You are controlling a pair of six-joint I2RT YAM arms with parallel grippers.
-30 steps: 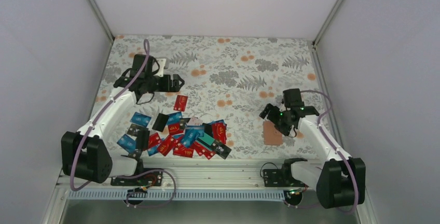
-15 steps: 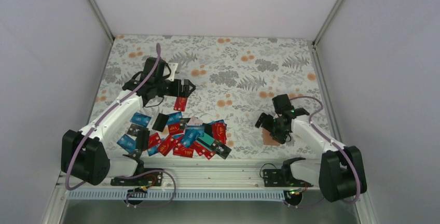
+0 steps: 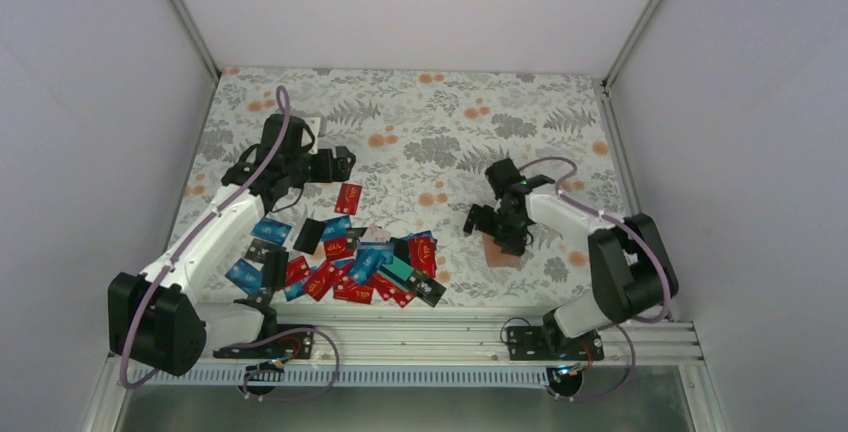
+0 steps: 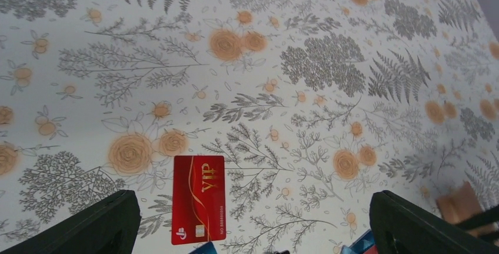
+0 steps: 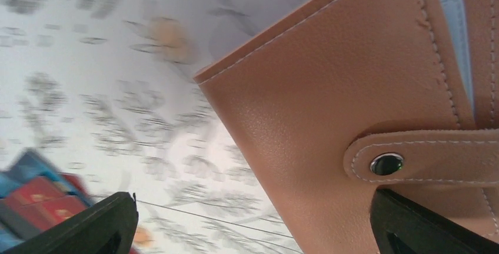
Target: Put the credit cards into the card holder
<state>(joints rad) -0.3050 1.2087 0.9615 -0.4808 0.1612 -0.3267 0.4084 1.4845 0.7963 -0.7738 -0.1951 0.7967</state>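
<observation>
Several credit cards [image 3: 350, 262], mostly red with some blue, black and teal, lie piled at the near left. One red VIP card [image 3: 348, 197] [image 4: 199, 207] lies apart, just beyond the pile. My left gripper [image 3: 332, 164] [image 4: 253, 233] hovers open above it, the card near its left finger [image 4: 88, 227]. The tan card holder [image 3: 498, 254] [image 5: 329, 101] lies flat at the centre right, its snap strap [image 5: 386, 163] showing. My right gripper [image 3: 495, 228] [image 5: 253, 233] stands open low over it, with the right finger [image 5: 423, 227] over the holder. Nothing is held.
The floral cloth [image 3: 450, 132] covers the table. White walls close in the left, back and right sides. A metal rail [image 3: 400, 337] with both arm bases runs along the near edge. Pile cards [image 5: 35, 198] show at the right wrist view's lower left.
My right arm has swung left and away from its base, and the card holder now lies a little further left. My left gripper went right, then came back over the lone red card.
</observation>
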